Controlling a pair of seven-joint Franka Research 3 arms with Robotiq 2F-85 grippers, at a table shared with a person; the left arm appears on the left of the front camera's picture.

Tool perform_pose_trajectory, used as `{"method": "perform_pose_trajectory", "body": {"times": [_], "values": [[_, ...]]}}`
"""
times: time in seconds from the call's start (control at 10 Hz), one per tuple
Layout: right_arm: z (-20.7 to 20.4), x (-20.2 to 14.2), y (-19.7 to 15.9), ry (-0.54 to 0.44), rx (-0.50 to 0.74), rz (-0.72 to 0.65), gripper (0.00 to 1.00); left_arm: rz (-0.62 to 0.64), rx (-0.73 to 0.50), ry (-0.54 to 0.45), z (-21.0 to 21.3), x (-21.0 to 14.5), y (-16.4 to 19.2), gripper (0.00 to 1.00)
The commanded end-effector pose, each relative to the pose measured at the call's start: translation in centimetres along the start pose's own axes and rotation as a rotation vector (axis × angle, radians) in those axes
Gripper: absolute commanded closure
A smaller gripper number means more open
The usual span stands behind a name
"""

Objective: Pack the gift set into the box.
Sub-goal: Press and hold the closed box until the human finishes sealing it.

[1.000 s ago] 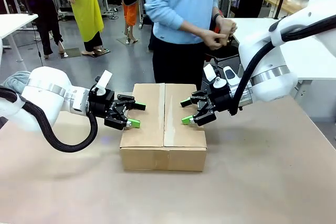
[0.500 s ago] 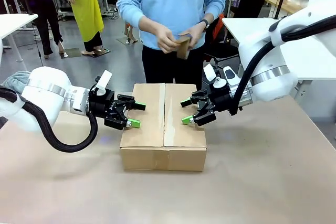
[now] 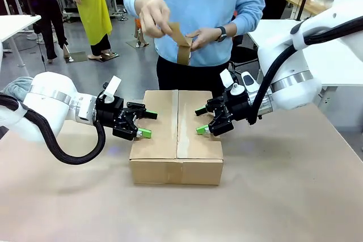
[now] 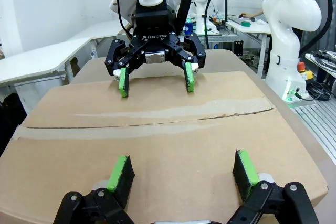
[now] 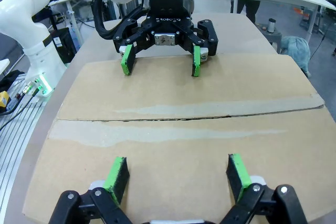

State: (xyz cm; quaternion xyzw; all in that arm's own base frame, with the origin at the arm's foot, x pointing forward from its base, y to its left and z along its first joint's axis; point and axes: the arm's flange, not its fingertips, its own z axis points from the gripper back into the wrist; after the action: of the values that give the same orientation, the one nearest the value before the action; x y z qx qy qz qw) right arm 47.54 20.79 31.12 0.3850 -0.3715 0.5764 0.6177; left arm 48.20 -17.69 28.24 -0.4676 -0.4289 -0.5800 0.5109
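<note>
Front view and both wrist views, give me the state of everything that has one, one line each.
box: top flaps folded shut, seam untaped, on the table.
left claw: open, at the box's left edge.
right claw: open, over the box's right flap.
person's hands: pulling out a strip of brown tape.

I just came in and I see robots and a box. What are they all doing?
Two robot arms are at a brown box on the table. Its top flaps are folded shut. The left pincer and the right pincer are both open, one at each end of the box top, with their green pads at the flaps. Across the table, a person's hands are pulling a strip of brown tape off a roll. There's no tape across the seam yet.
</note>
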Motion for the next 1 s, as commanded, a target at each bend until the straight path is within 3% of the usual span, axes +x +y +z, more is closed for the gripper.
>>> {"method": "perform_pose_trajectory", "body": {"times": [0.0, 0.9], "values": [[-0.08, -0.30, 0.21, -0.008, -0.010, 0.017, 0.00, -0.011, 0.003, 0.005, -0.05, -0.25, -0.10, 0.00], [-0.08, -0.30, 0.21, -0.008, -0.010, 0.017, 0.00, -0.011, 0.003, 0.005, -0.05, -0.25, -0.10, 0.00]]}}
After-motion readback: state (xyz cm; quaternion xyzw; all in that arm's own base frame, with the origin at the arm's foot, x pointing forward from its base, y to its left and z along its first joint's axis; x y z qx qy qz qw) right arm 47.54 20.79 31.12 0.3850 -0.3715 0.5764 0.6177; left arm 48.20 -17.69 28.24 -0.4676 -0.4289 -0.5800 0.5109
